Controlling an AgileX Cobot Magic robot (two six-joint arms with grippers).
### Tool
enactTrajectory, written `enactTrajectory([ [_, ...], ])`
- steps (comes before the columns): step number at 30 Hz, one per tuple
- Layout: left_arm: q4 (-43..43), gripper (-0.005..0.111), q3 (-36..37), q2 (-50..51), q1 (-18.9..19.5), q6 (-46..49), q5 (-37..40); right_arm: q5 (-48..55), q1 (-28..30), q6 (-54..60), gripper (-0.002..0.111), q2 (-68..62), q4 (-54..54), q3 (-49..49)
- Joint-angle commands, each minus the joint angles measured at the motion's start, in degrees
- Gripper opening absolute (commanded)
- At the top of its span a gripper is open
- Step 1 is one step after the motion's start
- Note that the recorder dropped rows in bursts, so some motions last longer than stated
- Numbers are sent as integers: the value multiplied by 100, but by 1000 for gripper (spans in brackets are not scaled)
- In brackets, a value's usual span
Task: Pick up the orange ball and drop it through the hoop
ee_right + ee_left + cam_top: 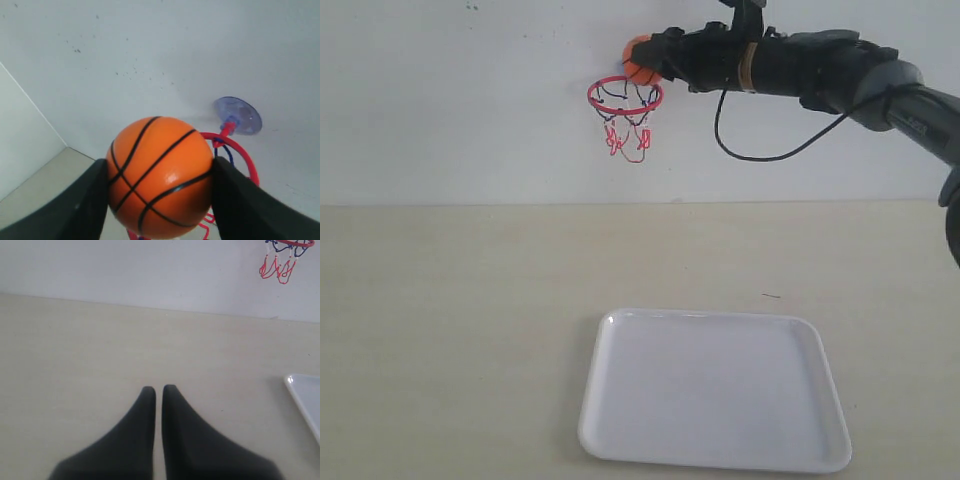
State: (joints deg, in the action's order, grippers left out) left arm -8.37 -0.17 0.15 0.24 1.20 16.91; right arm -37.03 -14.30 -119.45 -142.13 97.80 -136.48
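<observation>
The orange ball [639, 61] [161, 176] is clamped between the two black fingers of my right gripper [647, 60] [160, 175], which is shut on it. It hangs just above the red ring of the hoop [625, 97], slightly to the ring's right side. In the right wrist view the hoop's red ring [245, 159] and its clear suction cup [239, 115] on the white wall show behind the ball. My left gripper [158, 388] is low over the tabletop, its fingers shut with nothing between them; the hoop's net [280, 262] shows far off.
A white tray [712, 392] [306, 395] lies on the beige table [450, 320] below the hoop, near the front edge. A black cable [760, 155] loops under the right arm. The white wall [450, 100] stands directly behind the hoop.
</observation>
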Motion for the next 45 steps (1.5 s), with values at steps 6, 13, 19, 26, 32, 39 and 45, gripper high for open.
enactTrajectory([
  [6,46,4,17,-15,-24,-37,1,430,-272,-39,0,-38,214,-150],
  [13,46,4,17,-15,-24,-37,1,461,-281,164,8,-38,214,-150],
  [19,46,4,17,-15,-24,-37,1,611,-281,110,51,-38,214,-150],
  [26,46,4,17,-15,-24,-37,1,759,-281,-87,67,-38,214,-150],
  [32,46,4,17,-15,-24,-37,1,466,-281,-87,7,-38,214,-150],
  [39,46,4,17,-15,-24,-37,1,24,-127,-59,1,-38,214,-150],
  [45,46,4,17,-15,-24,-37,1,-1639,370,-69,0,-17,214,-150],
])
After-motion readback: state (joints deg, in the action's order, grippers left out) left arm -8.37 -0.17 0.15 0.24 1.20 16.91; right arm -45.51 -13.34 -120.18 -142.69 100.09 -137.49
